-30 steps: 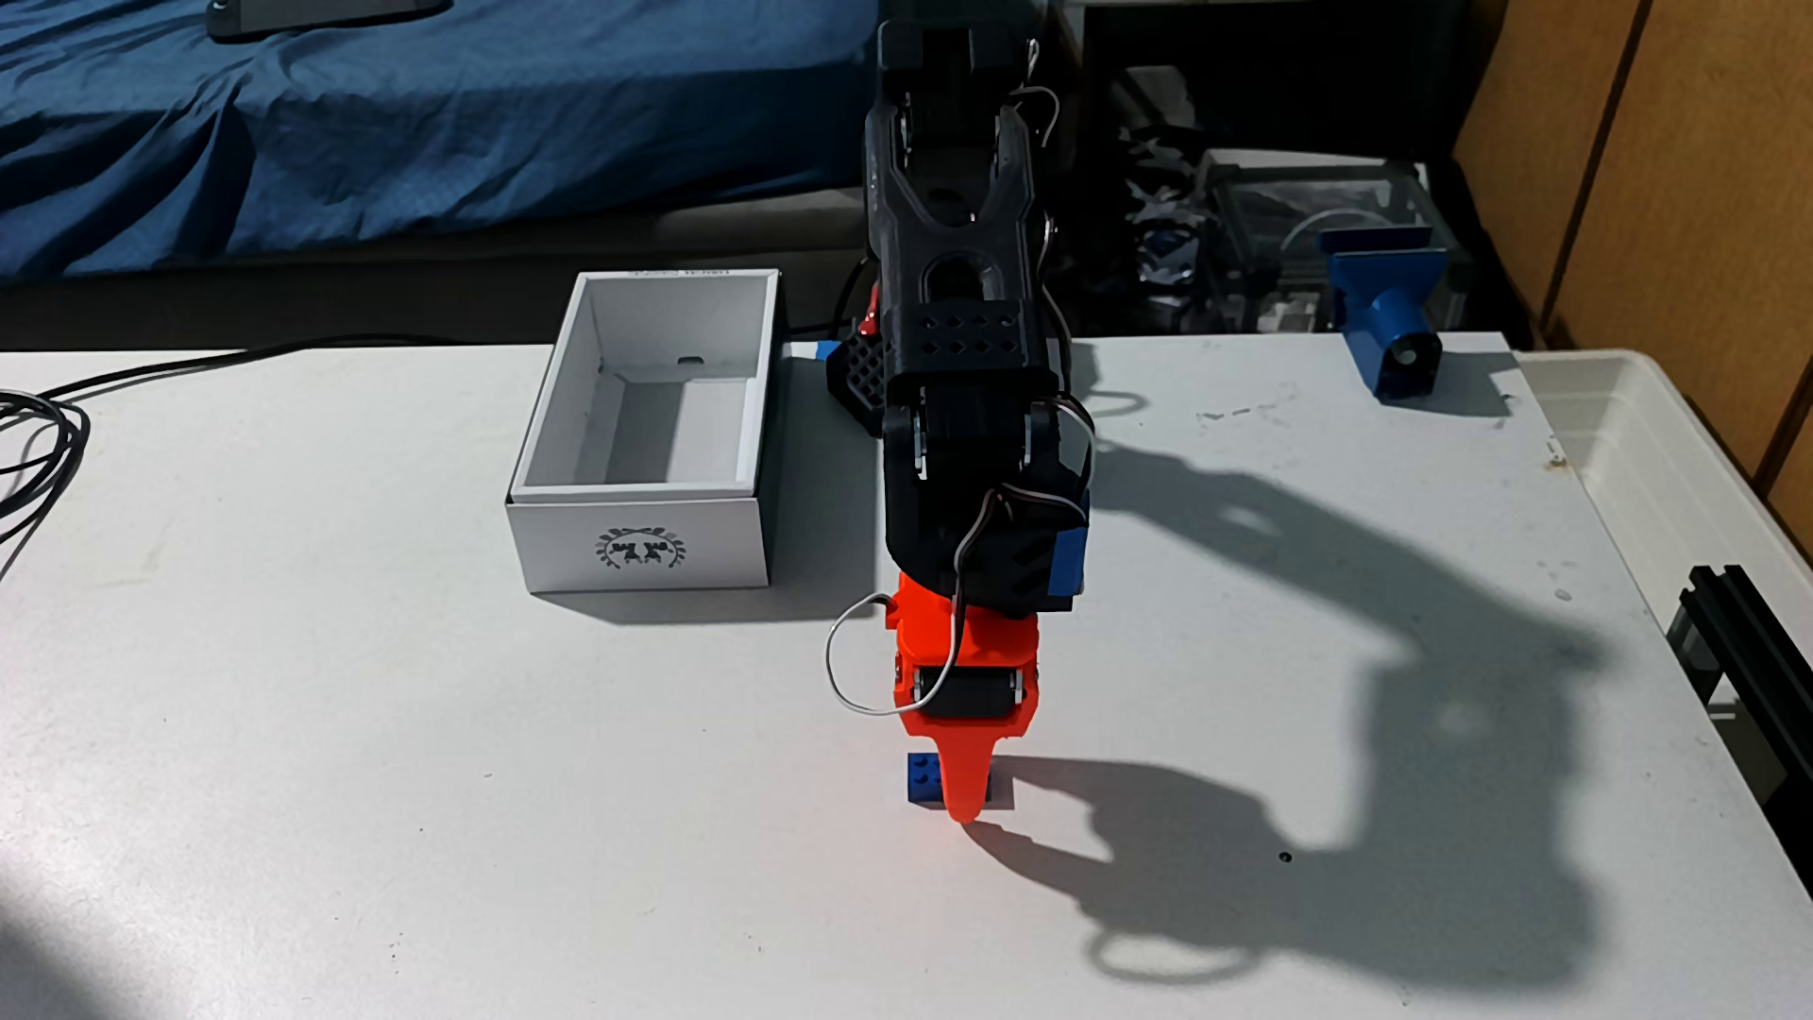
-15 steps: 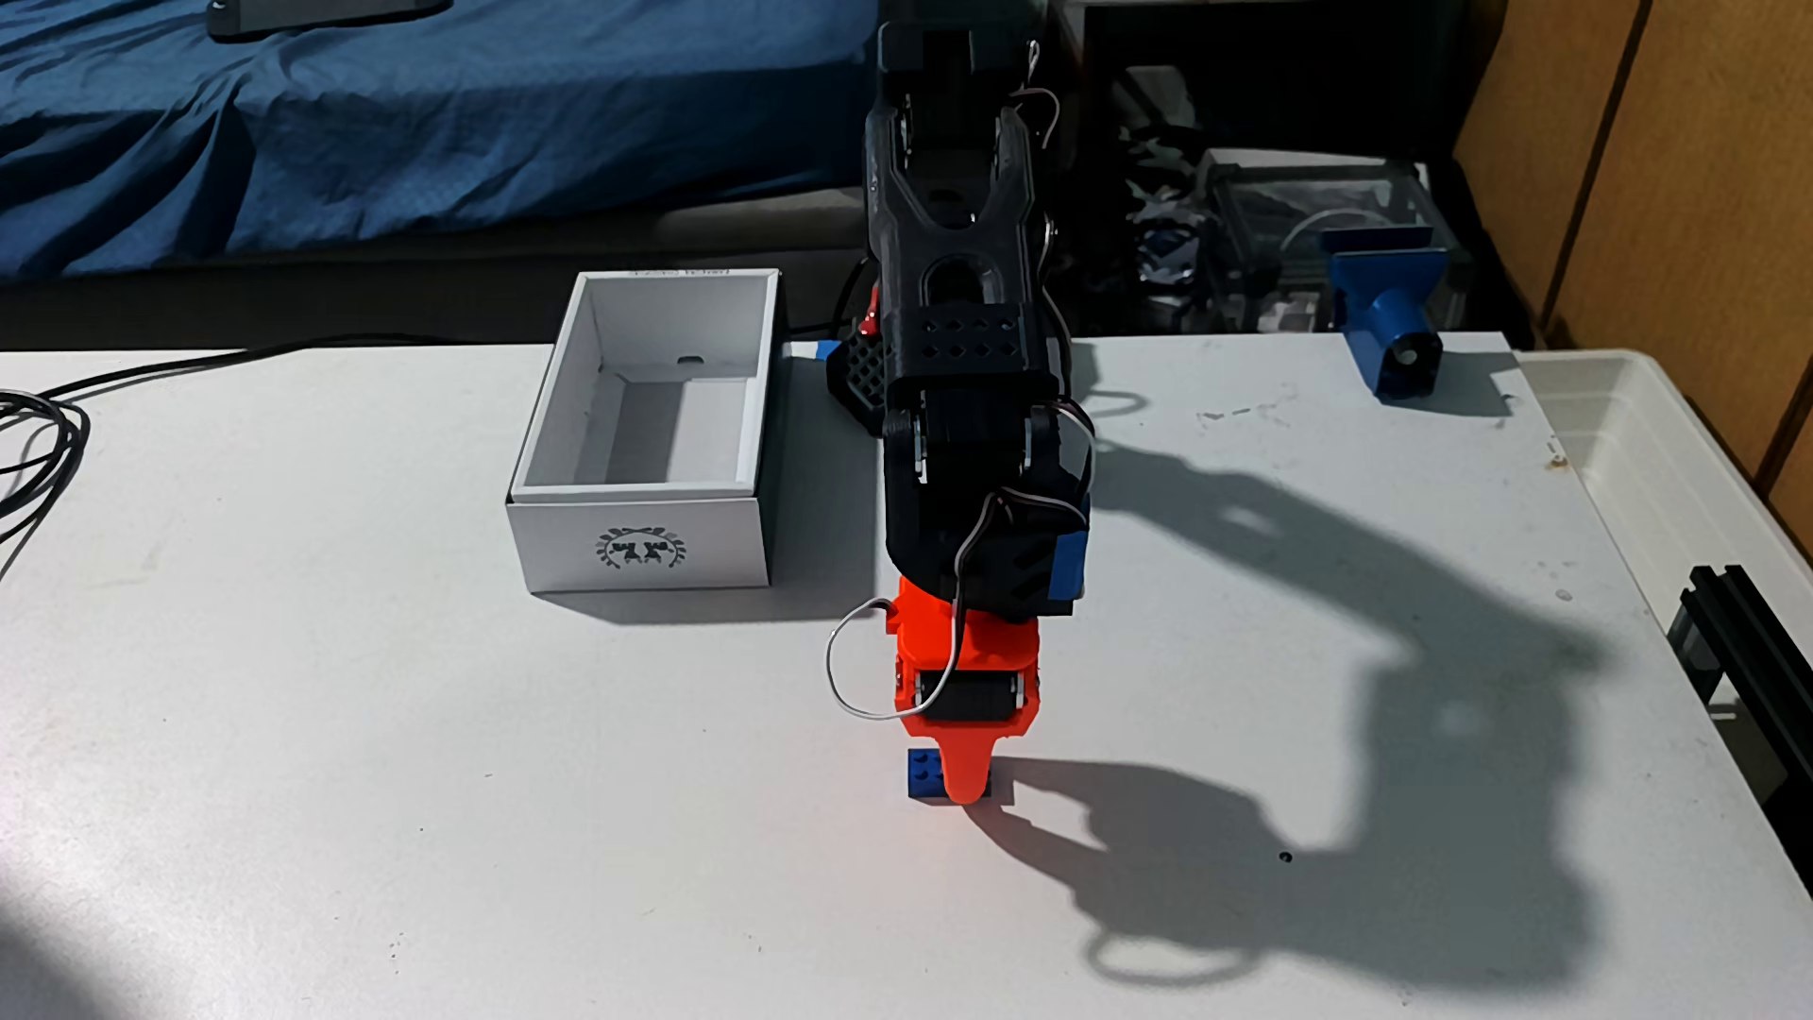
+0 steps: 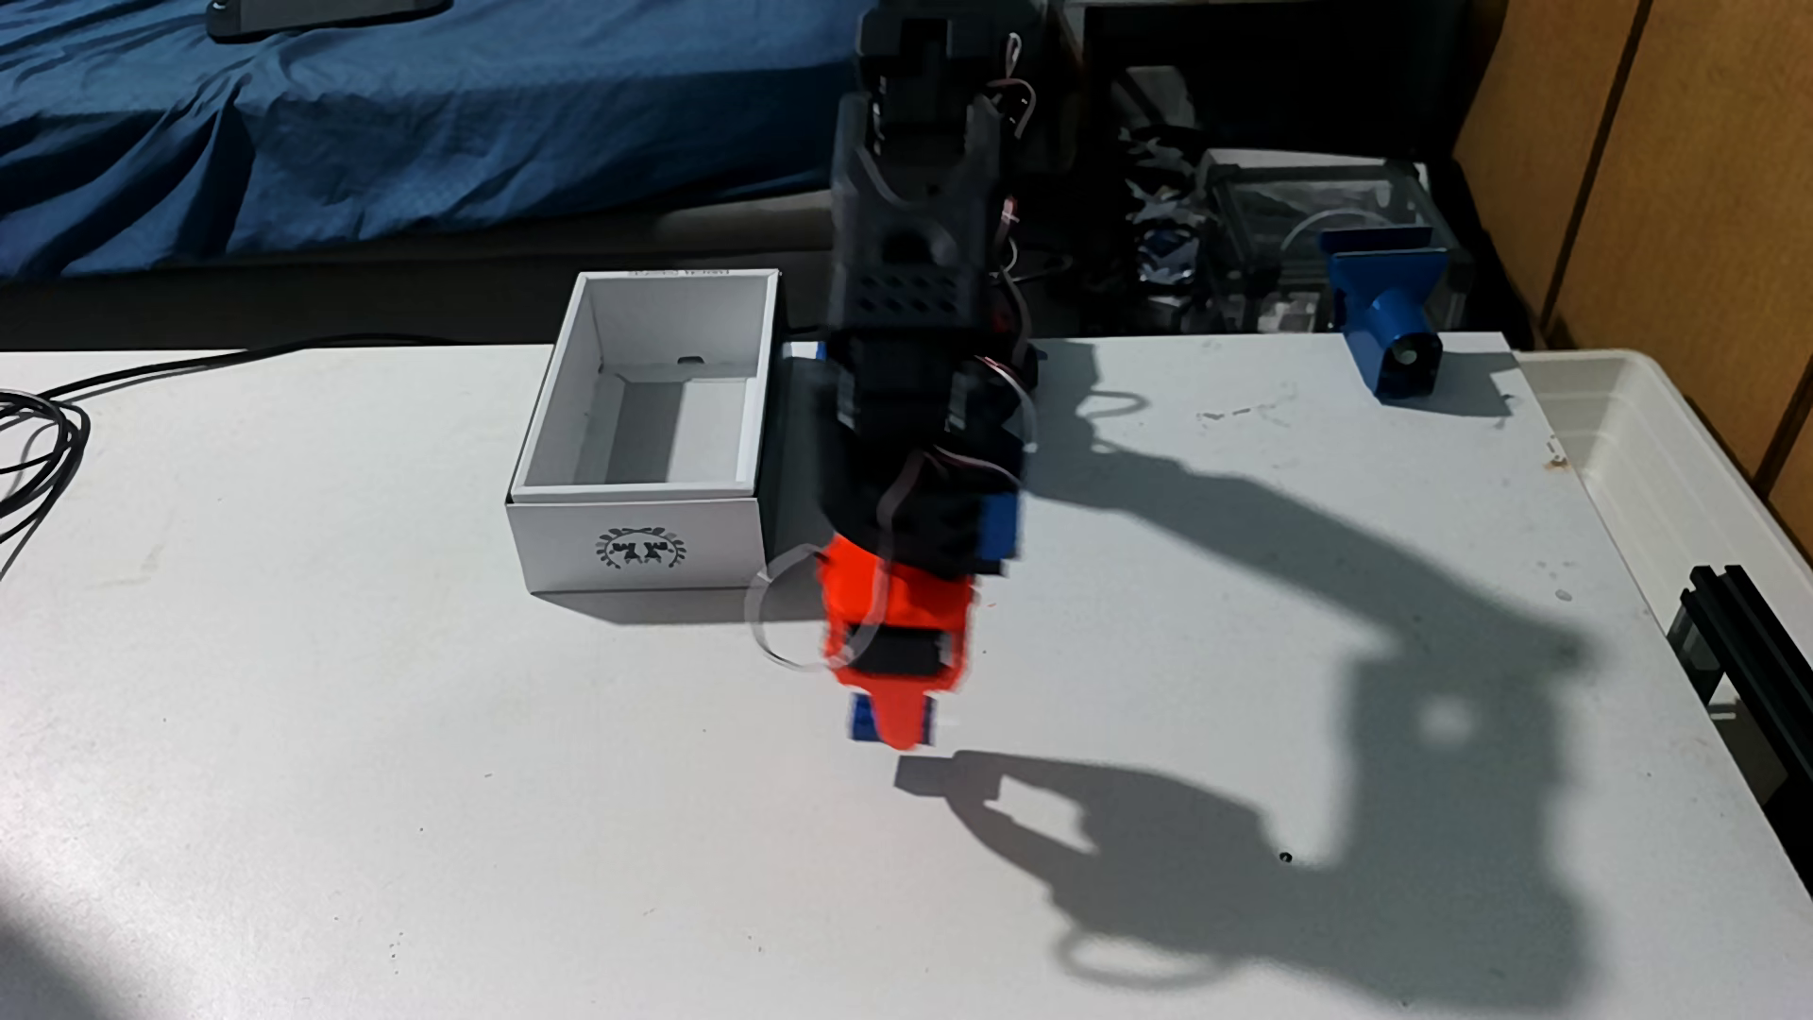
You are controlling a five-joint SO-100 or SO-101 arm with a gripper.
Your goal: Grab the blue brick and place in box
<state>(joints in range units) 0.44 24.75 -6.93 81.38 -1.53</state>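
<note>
Our orange pincer point(image 3: 898, 726) is clamped on the blue brick point(image 3: 862, 721), which shows as a blue sliver on the left of the fingers; a gap between the brick and its shadow on the tabletop point(image 3: 392, 785) suggests it hangs clear of the surface. The whole arm point(image 3: 912, 324) is motion-blurred in the fixed view, so we cannot judge how much of the brick sits inside the grip.

The step in hand, as we read it, is the carry to the box point(image 3: 643, 535). To do it well we should gain height first, then swing left and far, and let go only once the brick is over the open white interior, not over a wall.

The box stands just to the left of the arm, its emblem side facing near, its right wall close to the arm's lower links; that wall is the edge we must clear. A loose wire loop point(image 3: 780, 613) hangs by the box's near right corner and could catch there. The tabletop to the near side and right is open; the blue printed mount point(image 3: 1388, 314) sits far right, well apart.
</note>
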